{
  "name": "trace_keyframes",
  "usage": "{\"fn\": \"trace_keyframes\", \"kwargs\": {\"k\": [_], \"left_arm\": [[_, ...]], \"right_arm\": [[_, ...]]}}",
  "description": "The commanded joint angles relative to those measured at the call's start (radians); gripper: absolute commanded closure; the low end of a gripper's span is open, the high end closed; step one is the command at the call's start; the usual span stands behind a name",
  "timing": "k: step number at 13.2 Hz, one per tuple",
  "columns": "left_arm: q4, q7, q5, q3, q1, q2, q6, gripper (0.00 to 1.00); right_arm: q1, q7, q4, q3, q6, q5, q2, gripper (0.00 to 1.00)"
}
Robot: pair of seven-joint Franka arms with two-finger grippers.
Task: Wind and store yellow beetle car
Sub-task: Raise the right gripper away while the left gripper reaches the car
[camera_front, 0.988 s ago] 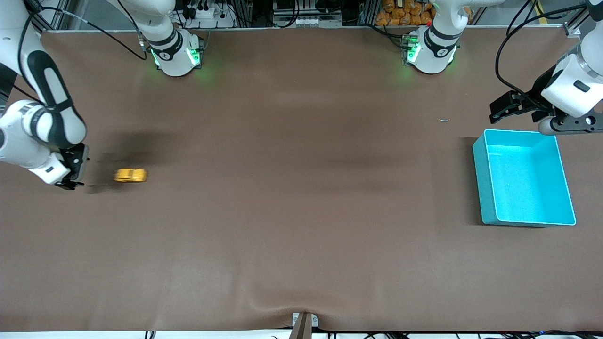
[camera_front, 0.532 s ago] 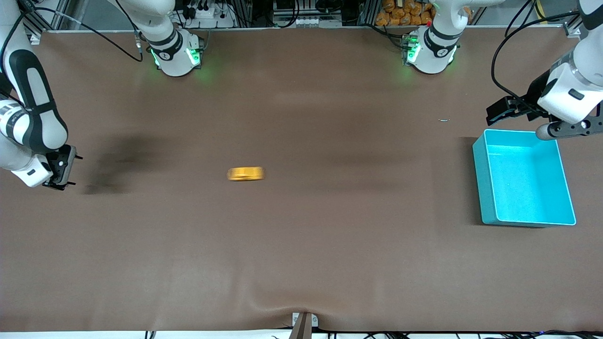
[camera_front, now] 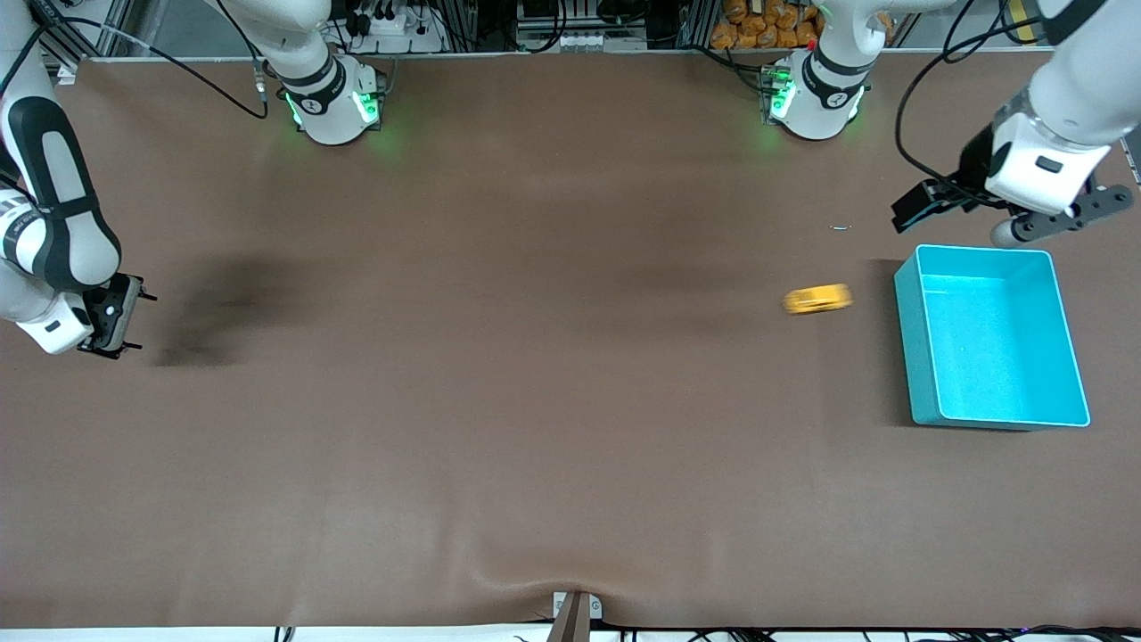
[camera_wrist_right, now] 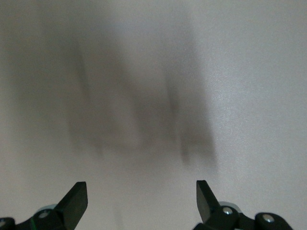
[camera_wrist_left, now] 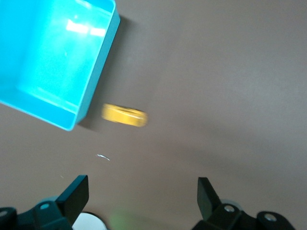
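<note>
Yellow beetle car (camera_front: pixel 816 300) sits on the brown surface (camera_front: pixel 535 401), motion-blurred, just beside the turquoise bin (camera_front: pixel 909 357) on the bin's right-arm side, not touching it. The bin holds nothing visible. Left claw (camera_wrist_left: pixel 143 194) hangs over the surface near the bin's edge farthest from the front camera, fingers spread wide, holding nothing. Right claw (camera_wrist_right: pixel 141 196) hangs over bare surface at the right arm's end, fingers likewise spread wide, gripping nothing.

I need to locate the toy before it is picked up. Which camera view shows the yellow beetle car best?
The front view: the yellow beetle car sits free on the table beside the turquoise bin, toward the left arm's end, though blurred. The left wrist view also shows it, blurred, by the bin's corner. The right wrist view shows only bare table.
</note>
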Motion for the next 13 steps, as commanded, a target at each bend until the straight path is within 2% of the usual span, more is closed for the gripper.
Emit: {"fn": "trace_keyframes", "kwargs": {"k": [1, 2, 4, 7, 10, 13], "left_arm": [[-0.078, -0.151, -0.029, -0.002, 0.006, -0.043, 0.050, 0.00], [-0.087, -0.196, -0.035, -0.002, 0.009, -0.041, 0.055, 0.00], [-0.115, -0.303, -0.061, -0.001, 0.013, -0.038, 0.072, 0.00], [-0.191, -0.493, -0.064, 0.001, 0.015, -0.036, 0.105, 0.00], [-0.279, -0.593, -0.064, 0.002, 0.029, -0.039, 0.157, 0.00], [-0.383, -0.665, -0.064, 0.001, 0.056, -0.047, 0.249, 0.00]], "right_arm": [[-0.022, -0.008, 0.039, 0.016, -0.018, 0.024, 0.009, 0.00], [-0.019, -0.005, 0.071, 0.017, -0.050, 0.051, 0.008, 0.00], [0.003, 0.015, 0.192, 0.014, -0.198, 0.171, 0.011, 0.00], [0.081, 0.194, 0.316, 0.016, -0.304, 0.186, 0.008, 0.00], [0.174, 0.424, 0.450, 0.017, -0.441, 0.191, 0.003, 0.00], [0.273, 0.633, 0.522, 0.017, -0.469, 0.219, -0.021, 0.00]]}}
